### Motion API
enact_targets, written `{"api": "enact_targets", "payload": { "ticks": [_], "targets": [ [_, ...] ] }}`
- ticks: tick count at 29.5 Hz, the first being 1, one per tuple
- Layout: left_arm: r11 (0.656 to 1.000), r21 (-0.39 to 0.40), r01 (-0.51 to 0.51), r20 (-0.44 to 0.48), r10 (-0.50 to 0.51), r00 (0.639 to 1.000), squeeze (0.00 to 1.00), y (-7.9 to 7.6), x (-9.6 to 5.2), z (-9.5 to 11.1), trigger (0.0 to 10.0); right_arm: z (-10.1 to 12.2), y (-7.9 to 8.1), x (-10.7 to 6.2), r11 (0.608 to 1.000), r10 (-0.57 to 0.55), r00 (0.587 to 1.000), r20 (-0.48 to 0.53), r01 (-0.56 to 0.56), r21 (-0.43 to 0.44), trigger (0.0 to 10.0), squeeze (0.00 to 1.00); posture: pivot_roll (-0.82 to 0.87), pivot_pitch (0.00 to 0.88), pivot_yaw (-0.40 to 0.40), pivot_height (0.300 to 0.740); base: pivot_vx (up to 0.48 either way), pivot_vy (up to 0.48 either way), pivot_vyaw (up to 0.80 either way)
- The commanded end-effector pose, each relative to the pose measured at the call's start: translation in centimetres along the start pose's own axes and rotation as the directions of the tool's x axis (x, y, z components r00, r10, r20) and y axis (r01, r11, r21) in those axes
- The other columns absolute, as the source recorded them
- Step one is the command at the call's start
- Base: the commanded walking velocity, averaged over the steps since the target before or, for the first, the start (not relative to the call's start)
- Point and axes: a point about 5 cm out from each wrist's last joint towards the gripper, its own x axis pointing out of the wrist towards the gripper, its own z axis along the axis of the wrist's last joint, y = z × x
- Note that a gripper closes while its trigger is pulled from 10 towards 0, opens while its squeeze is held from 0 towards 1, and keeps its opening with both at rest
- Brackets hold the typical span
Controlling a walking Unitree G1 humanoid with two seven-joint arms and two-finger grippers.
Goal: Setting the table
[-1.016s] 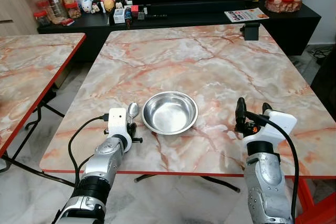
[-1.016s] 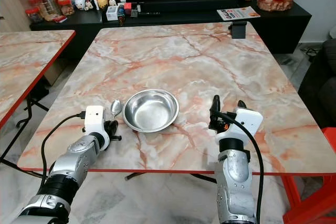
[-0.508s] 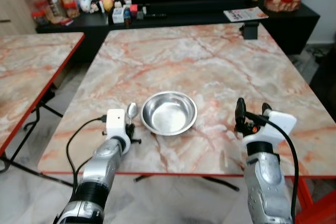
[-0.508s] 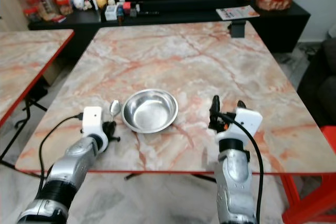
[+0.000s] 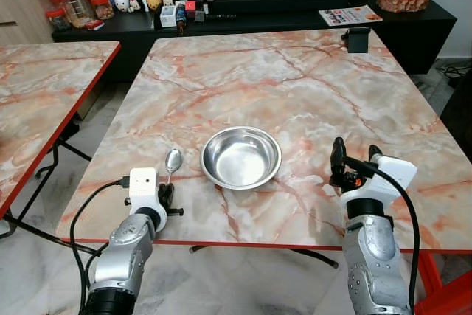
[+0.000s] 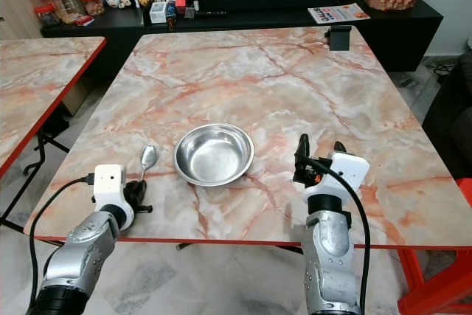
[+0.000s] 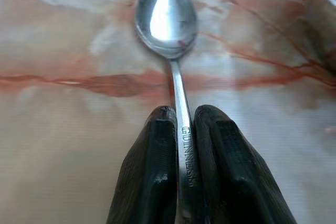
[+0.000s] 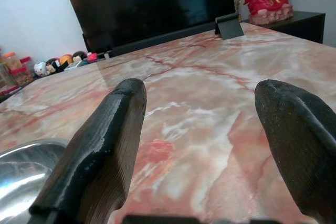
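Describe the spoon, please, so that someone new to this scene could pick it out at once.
On the big marble table, find the steel bowl near the front edge. Just to its left lies the spoon, bowl end pointing away from the robot. The left gripper is shut on its handle, the only cutlery there.

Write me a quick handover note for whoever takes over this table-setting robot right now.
Left gripper: shut on the spoon handle, low over the marble table, with the spoon bowl pointing away from the robot, left of the steel bowl.
Right gripper: open, empty, hovering to the right of the steel bowl near the front edge.
Done: steel bowl set on the table.
Left: release the spoon beside the bowl; whether it already rests on the table is unclear.
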Motion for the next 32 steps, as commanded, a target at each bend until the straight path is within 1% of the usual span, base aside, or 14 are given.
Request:
{"api": "enact_targets", "payload": {
  "ticks": [1, 3, 4, 5, 6, 8, 12, 17, 20, 23, 24, 28, 30, 32],
  "targets": [
    [1.000, -0.003, 0.022, 0.032, -0.021, 0.999, 0.00, -0.4, 0.0, 1.0, 10.0, 0.1, 0.2, -0.1, 1.000, 0.002, 1.000, 0.004, -0.002, 0.002, 10.0, 0.00, 0.01, 0.051, 0.082, 0.740, 0.000, 0.000, 0.00],
    [0.998, 0.009, 0.057, 0.050, -0.058, 0.997, 0.00, -1.0, 0.1, 1.7, 10.0, 0.0, 0.2, -0.2, 1.000, -0.002, 1.000, 0.001, 0.002, 0.003, 10.0, 0.00, 0.02, 0.051, 0.087, 0.740, 0.000, 0.000, 0.00],
    [0.998, 0.010, 0.065, 0.054, -0.065, 0.996, 0.00, -1.2, 0.1, 1.9, 10.0, 0.0, 0.2, -0.2, 1.000, -0.002, 1.000, 0.001, 0.002, 0.003, 10.0, 0.00, 0.02, 0.051, 0.087, 0.740, 0.000, 0.000, 0.00],
    [0.996, 0.020, 0.090, 0.055, -0.091, 0.994, 0.00, -1.6, 0.2, 2.1, 10.0, 0.0, 0.3, -0.3, 1.000, -0.004, 1.000, 0.000, 0.004, 0.005, 10.0, 0.00, 0.02, 0.049, 0.091, 0.740, 0.000, 0.000, 0.00],
    [0.996, 0.020, 0.090, 0.055, -0.091, 0.994, 0.00, -1.6, 0.2, 2.1, 10.0, 0.0, 0.3, -0.3, 1.000, -0.004, 1.000, 0.000, 0.004, 0.005, 10.0, 0.00, 0.02, 0.049, 0.091, 0.740, 0.000, 0.000, 0.00],
    [0.992, 0.034, 0.118, 0.054, -0.120, 0.991, 0.00, -2.3, 0.5, 2.3, 10.0, -0.1, 0.4, -0.3, 1.000, -0.005, 1.000, -0.001, 0.005, 0.007, 10.0, 0.00, 0.02, 0.049, 0.094, 0.740, 0.000, 0.000, 0.00],
    [0.990, 0.041, 0.136, 0.059, -0.138, 0.989, 0.00, -3.0, 0.6, 2.5, 10.0, -0.1, 0.4, -0.4, 1.000, -0.008, 1.000, -0.001, 0.008, 0.010, 10.0, 0.00, 0.02, 0.049, 0.095, 0.740, 0.000, 0.000, 0.00],
    [0.987, 0.055, 0.152, 0.054, -0.155, 0.986, 0.00, -3.3, 0.7, 2.4, 10.0, -0.2, 0.4, -0.5, 1.000, -0.009, 1.000, -0.006, 0.009, 0.010, 10.0, 0.00, 0.02, 0.052, 0.093, 0.740, 0.000, 0.000, 0.00],
    [0.982, 0.062, 0.176, 0.061, -0.180, 0.982, 0.00, -3.9, 0.9, 2.7, 10.0, -0.3, 0.5, -0.5, 1.000, -0.007, 1.000, -0.008, 0.007, 0.011, 10.0, 0.00, 0.02, 0.055, 0.096, 0.740, 0.000, 0.000, 0.00],
    [0.975, 0.057, 0.213, 0.091, -0.217, 0.972, 0.00, -4.8, 1.0, 3.3, 10.0, -0.3, 0.6, -0.6, 1.000, -0.007, 1.000, -0.008, 0.007, 0.015, 10.0, 0.00, 0.02, 0.058, 0.100, 0.740, 0.000, 0.000, 0.00],
    [0.971, 0.046, 0.235, 0.129, -0.239, 0.963, 0.00, -5.2, 0.8, 3.9, 10.0, -0.3, 0.6, -0.6, 1.000, -0.008, 1.000, -0.007, 0.008, 0.017, 10.0, 0.00, 0.02, 0.057, 0.102, 0.740, 0.000, 0.000, 0.00],
    [0.968, 0.039, 0.246, 0.163, -0.249, 0.955, 0.00, -5.4, 0.6, 4.4, 10.0, -0.3, 0.6, -0.7, 1.000, -0.010, 1.000, -0.007, 0.010, 0.020, 10.0, 0.00, 0.02, 0.056, 0.106, 0.740, 0.000, 0.000, 0.00],
    [0.969, 0.035, 0.246, 0.203, -0.248, 0.947, 0.00, -5.4, 0.4, 5.0, 10.0, -0.4, 0.6, -0.7, 1.000, -0.016, 1.000, -0.006, 0.016, 0.021, 10.0, 0.00, 0.02, 0.056, 0.107, 0.740, 0.000, 0.000, 0.00],
    [0.971, 0.040, 0.237, 0.212, -0.240, 0.947, 0.00, -5.2, 0.3, 5.2, 10.0, -0.4, 0.6, -0.7, 1.000, -0.016, 1.000, -0.006, 0.016, 0.021, 10.0, 0.00, 0.02, 0.055, 0.108, 0.740, 0.000, 0.000, 0.00]
  ]
}}
